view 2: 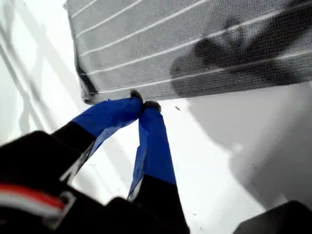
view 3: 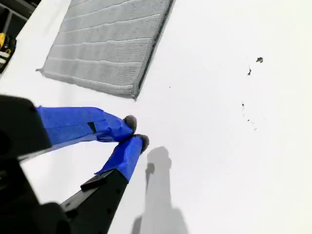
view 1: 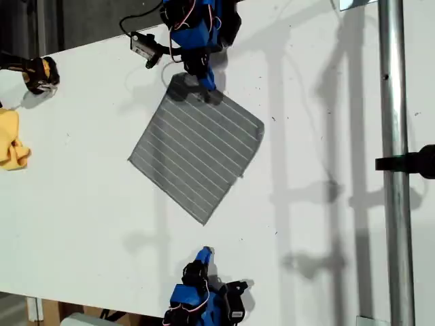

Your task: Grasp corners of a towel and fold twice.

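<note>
Towel (view 1: pixel 197 151) flat on white tabletop (view 1: pixel 326 224), set diamond-wise near middle of exterior view, fully spread; no fold visible, so both folds left; my first gripper (view 2: pixel 144 103) at towel's edge near one corner (view 2: pixel 88 97), tips together, nothing visibly pinched, cannot tell if touching cloth; my second gripper (view 3: pixel 134 130) over bare tabletop, well apart from nearest corner (view 3: pixel 135 95), jaws closed and empty; yellow cloth (view 1: pixel 12 142) lies at exterior view's left edge, untouched; judgement: task barely begun, corner grasps not yet made.
</note>
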Available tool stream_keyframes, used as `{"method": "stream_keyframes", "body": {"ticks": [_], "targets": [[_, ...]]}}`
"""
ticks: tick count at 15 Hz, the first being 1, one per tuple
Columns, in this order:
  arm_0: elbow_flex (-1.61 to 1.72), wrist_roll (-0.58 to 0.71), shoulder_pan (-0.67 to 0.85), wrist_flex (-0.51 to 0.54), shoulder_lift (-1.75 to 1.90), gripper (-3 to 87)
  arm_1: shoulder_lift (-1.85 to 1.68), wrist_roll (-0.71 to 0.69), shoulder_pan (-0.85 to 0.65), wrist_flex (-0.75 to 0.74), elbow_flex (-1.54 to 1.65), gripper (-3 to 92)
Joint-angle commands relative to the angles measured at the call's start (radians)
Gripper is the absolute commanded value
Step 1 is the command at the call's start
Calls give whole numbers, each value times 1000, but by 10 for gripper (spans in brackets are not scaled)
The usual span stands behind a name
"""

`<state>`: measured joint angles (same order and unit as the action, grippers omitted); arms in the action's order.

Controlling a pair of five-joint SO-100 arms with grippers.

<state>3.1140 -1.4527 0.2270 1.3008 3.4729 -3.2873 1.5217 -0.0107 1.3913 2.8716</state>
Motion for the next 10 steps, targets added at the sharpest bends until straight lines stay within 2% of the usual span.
{"method": "stream_keyframes", "body": {"ticks": [1, 3, 7, 9, 10], "targets": [[-2, -12, 11, 3, 3, 18, 9, 8, 32, -25, -115, -1], [-2, -12, 11, 3, 3, 18, 147, 0, 60, -26, -265, -1], [0, -6, 12, 0, 3, 18, 676, -71, 118, -120, -614, -1], [0, -8, 12, 0, 3, 18, 925, -114, 146, -66, -836, -1], [0, -8, 11, 0, 3, 18, 1058, -135, 158, 6, -976, -1]]}}
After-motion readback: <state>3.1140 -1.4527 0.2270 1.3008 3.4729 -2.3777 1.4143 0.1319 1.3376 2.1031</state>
